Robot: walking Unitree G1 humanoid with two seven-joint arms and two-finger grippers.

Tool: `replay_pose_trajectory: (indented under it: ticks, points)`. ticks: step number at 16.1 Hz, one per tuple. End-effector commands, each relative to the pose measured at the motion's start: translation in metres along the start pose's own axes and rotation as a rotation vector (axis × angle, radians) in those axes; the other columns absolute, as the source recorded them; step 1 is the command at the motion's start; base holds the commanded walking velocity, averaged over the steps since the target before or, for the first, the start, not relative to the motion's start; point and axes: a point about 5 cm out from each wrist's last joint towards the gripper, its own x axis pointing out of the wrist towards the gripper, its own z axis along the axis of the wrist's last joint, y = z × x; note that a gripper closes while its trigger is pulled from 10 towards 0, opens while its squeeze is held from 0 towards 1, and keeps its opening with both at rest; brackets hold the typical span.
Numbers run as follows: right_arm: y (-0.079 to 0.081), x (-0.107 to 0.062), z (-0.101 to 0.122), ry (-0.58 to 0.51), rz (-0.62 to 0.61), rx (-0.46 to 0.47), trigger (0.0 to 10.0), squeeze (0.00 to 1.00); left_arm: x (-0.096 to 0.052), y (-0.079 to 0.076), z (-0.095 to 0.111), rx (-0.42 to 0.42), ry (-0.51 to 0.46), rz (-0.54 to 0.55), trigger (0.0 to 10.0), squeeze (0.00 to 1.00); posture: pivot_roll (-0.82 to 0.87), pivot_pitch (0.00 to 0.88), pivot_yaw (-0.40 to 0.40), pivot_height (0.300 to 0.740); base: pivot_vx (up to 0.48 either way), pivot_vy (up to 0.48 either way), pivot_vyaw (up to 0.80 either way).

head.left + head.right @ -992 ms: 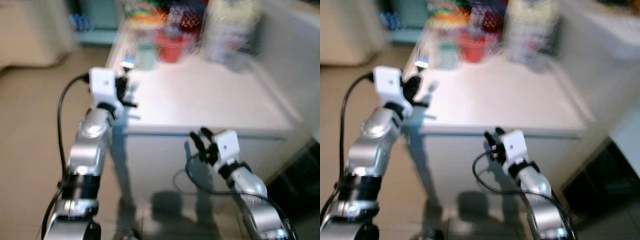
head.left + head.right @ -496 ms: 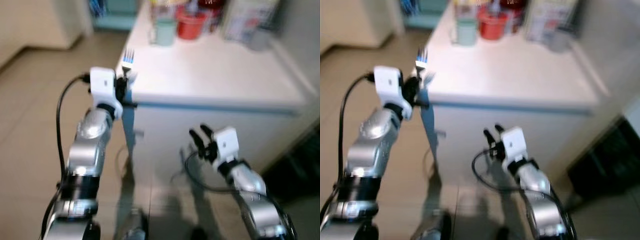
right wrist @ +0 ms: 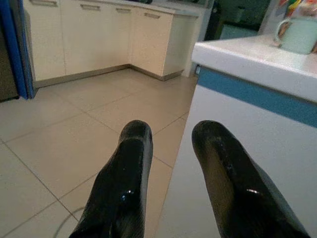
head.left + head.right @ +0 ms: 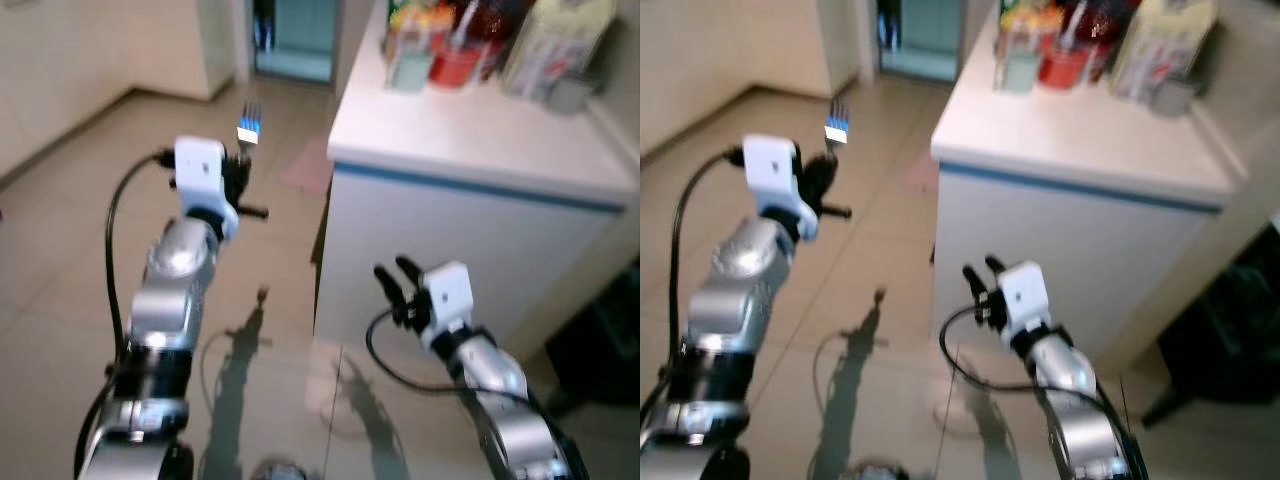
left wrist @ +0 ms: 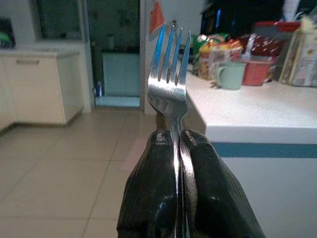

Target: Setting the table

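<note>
My left gripper [image 4: 243, 165] is shut on a silver fork [image 5: 169, 84], which it holds upright with the tines up, over the tiled floor to the left of the white counter [image 4: 480, 150]. The fork's tines [image 4: 249, 119] stand above the fingers. My right gripper [image 4: 393, 283] is open and holds nothing; it hangs low in front of the counter's white side panel, and its fingers [image 3: 124, 188] stand apart.
At the back of the counter stand a pale green mug [image 4: 408, 70], a red container [image 4: 458, 62], snack bags and a white carton [image 4: 545, 45]. Cream cabinets [image 3: 94, 39] line the far left wall. A doorway [image 4: 295, 40] opens beyond the tiled floor [image 4: 60, 250].
The camera has swung left and back, so the counter now lies at the right and more floor shows. The left gripper still holds the fork, now over the floor beside the counter.
</note>
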Motion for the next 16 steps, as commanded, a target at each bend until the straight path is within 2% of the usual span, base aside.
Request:
replay_pose_trajectory:
  ticks: [1,16]
  points:
    - [-0.007,-0.002,0.002,0.002,-0.013,-0.016,10.0,0.0,0.003,-0.012,0.006,0.011,-0.02,-0.05,0.0,0.0,0.09,0.0,0.011,0.74,0.0,-0.48,0.0]
    - [-0.01,0.001,0.001,0.007,-0.036,-0.019,10.0,0.0,0.012,-0.024,0.001,0.055,0.007,-0.089,0.0,0.0,0.08,0.0,0.018,0.74,0.0,-0.475,0.0]
